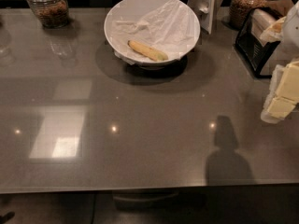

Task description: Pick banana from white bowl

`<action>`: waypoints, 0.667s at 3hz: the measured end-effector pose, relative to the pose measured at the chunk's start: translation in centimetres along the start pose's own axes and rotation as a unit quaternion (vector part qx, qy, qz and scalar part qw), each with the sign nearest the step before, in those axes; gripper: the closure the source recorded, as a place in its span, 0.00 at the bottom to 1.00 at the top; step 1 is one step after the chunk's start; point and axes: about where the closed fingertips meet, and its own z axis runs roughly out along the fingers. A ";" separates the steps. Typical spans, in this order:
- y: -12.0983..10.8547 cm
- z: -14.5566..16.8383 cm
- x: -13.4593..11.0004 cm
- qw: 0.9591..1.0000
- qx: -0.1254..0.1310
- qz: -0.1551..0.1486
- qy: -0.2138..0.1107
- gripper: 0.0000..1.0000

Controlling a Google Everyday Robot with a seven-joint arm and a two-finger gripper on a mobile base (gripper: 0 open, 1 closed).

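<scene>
White bowl (109, 24) w/ paper (164, 21) holds banana (147, 51); tool (282, 97) far right, state can't tell.

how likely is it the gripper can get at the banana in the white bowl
Likely yes: the gripper sits at the right edge, the banana lies uncovered in the white bowl, and the table between them looks free.

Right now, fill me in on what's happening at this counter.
Nothing is being handled yet. The banana lies on crumpled white paper inside the white bowl, at the back of the grey counter. The robot's gripper hangs at the right edge, well apart from bowl and banana.
</scene>
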 end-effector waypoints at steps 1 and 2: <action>0.0 0.0 0.0 1.000 0.000 0.000 0.000 0.00; -0.3 -0.1 -0.5 1.000 0.005 0.000 -0.010 0.00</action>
